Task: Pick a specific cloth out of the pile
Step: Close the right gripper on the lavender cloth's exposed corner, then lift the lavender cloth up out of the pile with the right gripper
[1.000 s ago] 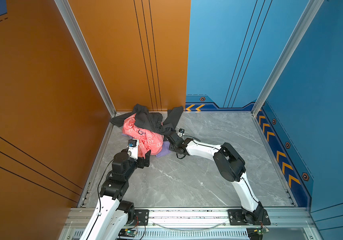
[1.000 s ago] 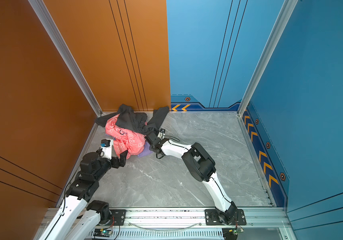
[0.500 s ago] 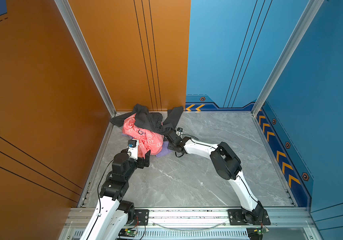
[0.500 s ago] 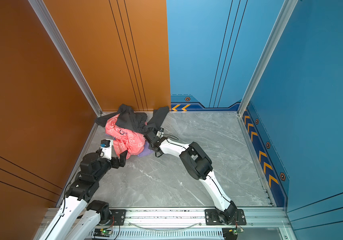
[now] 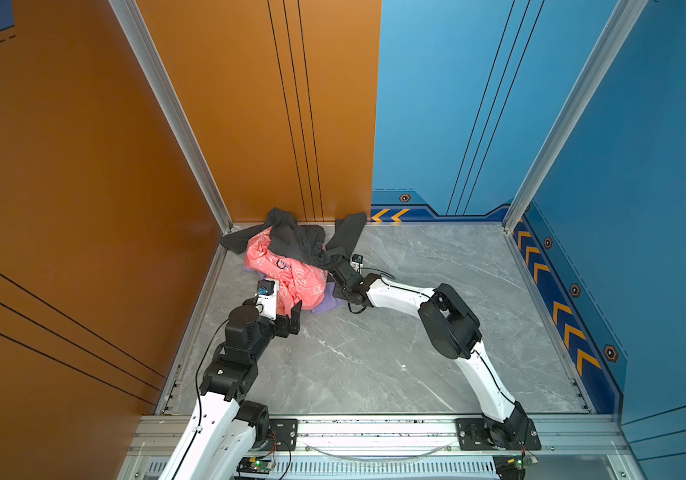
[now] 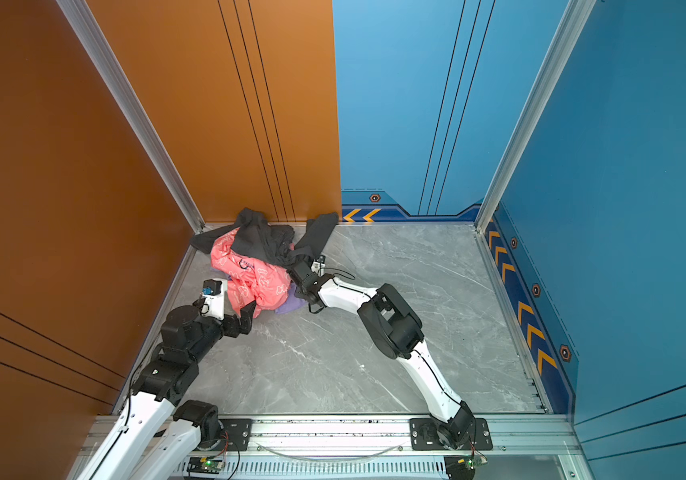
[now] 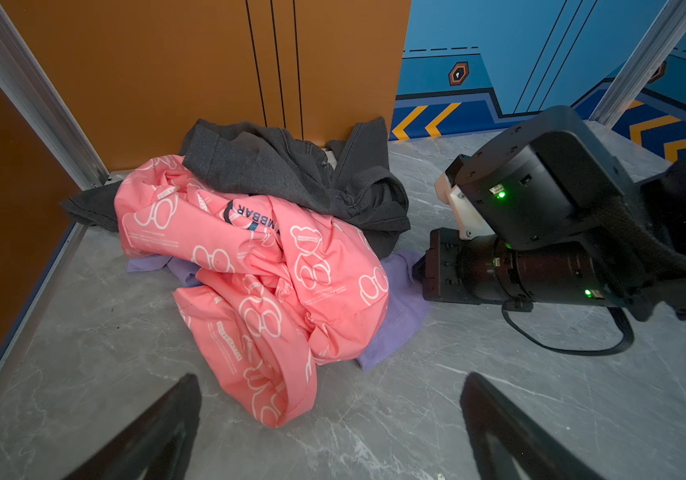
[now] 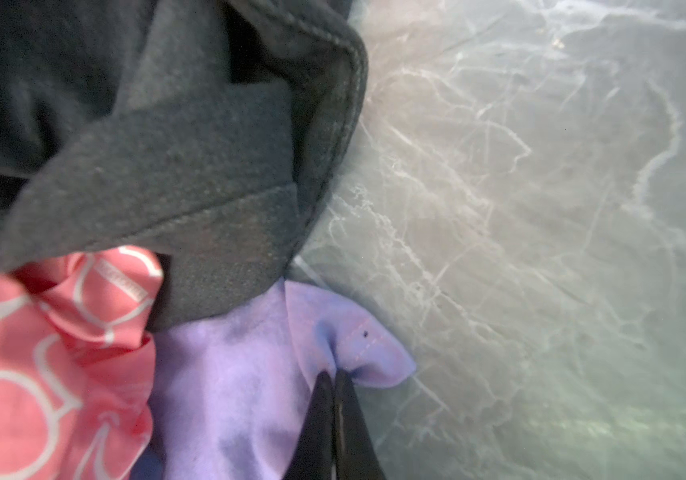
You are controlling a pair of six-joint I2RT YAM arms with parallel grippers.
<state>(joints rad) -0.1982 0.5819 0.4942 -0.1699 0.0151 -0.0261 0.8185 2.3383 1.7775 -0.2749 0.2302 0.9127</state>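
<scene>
Amid pile [image 7: 224, 266], pink garment [image 7: 266, 307], "MBAR" lettering [image 7: 256, 219]

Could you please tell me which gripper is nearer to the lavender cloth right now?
Right. The right gripper is shut on the lavender cloth at its edge, beside the dark grey garment. The left gripper stands open just short of the pile, not touching the lavender cloth.

The pile [image 5: 291, 266] sat in the far left corner of the table [image 5: 395, 353], against the back wall [image 5: 258, 124]. At its bottom lay the cloth [image 7: 399, 307], under the printed garment [image 7: 258, 266], with the third garment [image 7: 274, 166] on top at the back. The right hand [image 8: 335, 386], at the pile's right, pinched the cloth's corner. The left hand [image 7: 328, 415] stood just before the pile, fingers apart.
</scene>
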